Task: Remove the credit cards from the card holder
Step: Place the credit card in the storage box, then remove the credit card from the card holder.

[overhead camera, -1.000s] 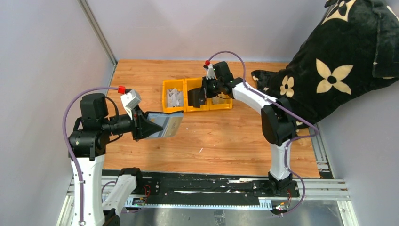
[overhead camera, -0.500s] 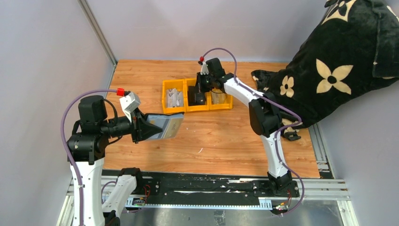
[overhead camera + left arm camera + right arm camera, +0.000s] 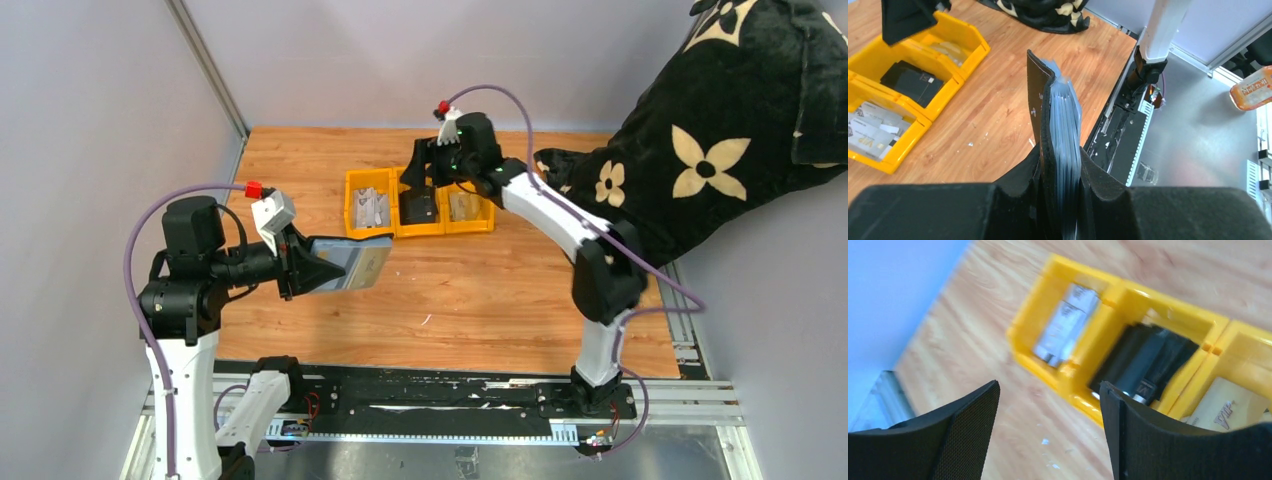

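While I hold the card holder: the left gripper [image 3: 310, 268] has its jaws clamped on the near end of the card holder [image 3: 1040, 100], which hangs edge-up above the bench [image 3: 500, 290] and touches nothing else.
Holder contents: a pale blue stack of sleeves [image 3: 1067, 125] shows between the black covers. I cannot tell how many credit cards are inside.
Step in hand: as I judge it, fetch the next card. The right arm has to cross from the tray to the holder's free end.
How to do it well: I would hold the left grip firm and level and bring the right jaws in along the plane of the sleeves. Then I would pinch one card edge only and draw straight out, so the stack neither fans nor slips.
Bench between: wood with a few white specks [image 3: 427, 320]. I see nothing standing in the path.
Yellow tray [image 3: 420, 234]: it has three compartments. Silvery credit cards [image 3: 1065, 325] lie in the left one, a black case-like thing [image 3: 1143, 365] in the middle, and a tan card [image 3: 1228, 407] in the right.
Right gripper [image 3: 1048, 390]: its jaws are well apart and empty, hovering over the tray's left and middle compartments.
In the way: the tray walls sit under the right jaws, so I would lift before swinging.
Far side: a black cushion with cream flowers [image 3: 720, 140] lies near the tray's right end, beside the right arm. I would swing clear of it.
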`<state>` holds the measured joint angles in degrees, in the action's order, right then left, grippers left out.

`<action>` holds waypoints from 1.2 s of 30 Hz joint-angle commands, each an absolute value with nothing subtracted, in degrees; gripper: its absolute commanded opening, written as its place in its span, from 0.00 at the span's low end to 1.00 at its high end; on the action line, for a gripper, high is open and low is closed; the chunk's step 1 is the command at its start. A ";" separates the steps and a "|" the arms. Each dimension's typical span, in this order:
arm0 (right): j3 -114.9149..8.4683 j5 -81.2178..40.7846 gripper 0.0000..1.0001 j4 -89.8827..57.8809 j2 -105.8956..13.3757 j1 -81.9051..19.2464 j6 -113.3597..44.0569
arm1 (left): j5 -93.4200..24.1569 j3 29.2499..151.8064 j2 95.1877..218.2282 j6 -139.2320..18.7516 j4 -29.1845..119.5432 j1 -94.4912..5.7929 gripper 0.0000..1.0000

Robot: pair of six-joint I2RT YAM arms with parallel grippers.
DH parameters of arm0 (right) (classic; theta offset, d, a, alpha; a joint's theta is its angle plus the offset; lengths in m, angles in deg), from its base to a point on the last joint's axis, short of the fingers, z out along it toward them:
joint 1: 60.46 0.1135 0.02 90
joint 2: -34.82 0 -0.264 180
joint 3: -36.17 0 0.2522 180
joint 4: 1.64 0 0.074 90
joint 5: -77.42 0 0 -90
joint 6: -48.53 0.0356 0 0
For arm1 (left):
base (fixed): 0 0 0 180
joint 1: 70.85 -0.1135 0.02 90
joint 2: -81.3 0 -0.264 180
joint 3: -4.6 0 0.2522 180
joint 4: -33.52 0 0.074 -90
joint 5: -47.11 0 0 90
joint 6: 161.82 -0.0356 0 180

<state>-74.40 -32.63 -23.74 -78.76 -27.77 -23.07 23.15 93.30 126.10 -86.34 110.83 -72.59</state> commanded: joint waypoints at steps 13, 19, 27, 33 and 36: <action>-22.52 -48.37 0.79 63.16 -43.79 -10.46 11.45 | 28.22 101.57 129.04 -83.86 109.77 -72.49 0.00; -20.77 -44.37 0.79 72.08 -47.70 -4.81 11.47 | 28.17 101.72 128.03 -83.17 109.69 -72.52 0.00; -16.96 -44.00 0.79 76.08 -47.50 -3.34 11.91 | 27.96 101.90 127.45 -82.85 109.69 -72.51 0.00; -14.43 -43.85 0.78 75.62 -43.69 -2.36 11.45 | 28.01 102.00 127.38 -82.90 109.70 -72.49 0.00; -14.63 -44.35 0.76 76.00 -43.47 -1.54 11.84 | 27.64 102.18 127.52 -82.64 109.69 -72.51 0.00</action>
